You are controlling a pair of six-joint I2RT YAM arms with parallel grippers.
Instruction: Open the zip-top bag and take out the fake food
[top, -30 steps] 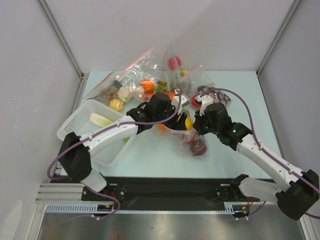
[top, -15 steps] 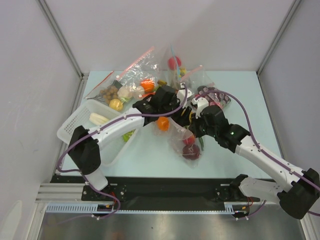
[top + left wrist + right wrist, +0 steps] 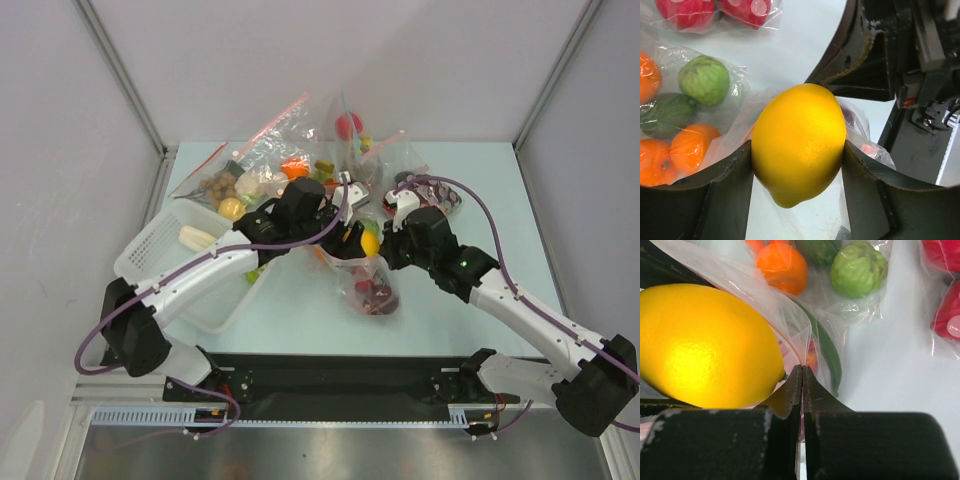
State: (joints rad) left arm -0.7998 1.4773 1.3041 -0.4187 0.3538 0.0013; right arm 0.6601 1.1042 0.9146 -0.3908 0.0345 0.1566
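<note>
On the pale blue-green table (image 3: 300,310), the large clear crinkly zip-top bag (image 3: 375,292) sits near centre, its film pinched in the closed right gripper (image 3: 802,382). At the bag's 12 o'clock, the left gripper (image 3: 797,165) clasps the smooth yellow plastic lemon (image 3: 799,135) between its fingers.

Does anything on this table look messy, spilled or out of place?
Nothing looks spilled or broken. The clear bags at the back lie in a jumbled heap, overlapping. The white basket seems to stick out past the left edge of the table. Otherwise, the left gripper holds the lemon and the right gripper pinches the zip-top bag.
</note>
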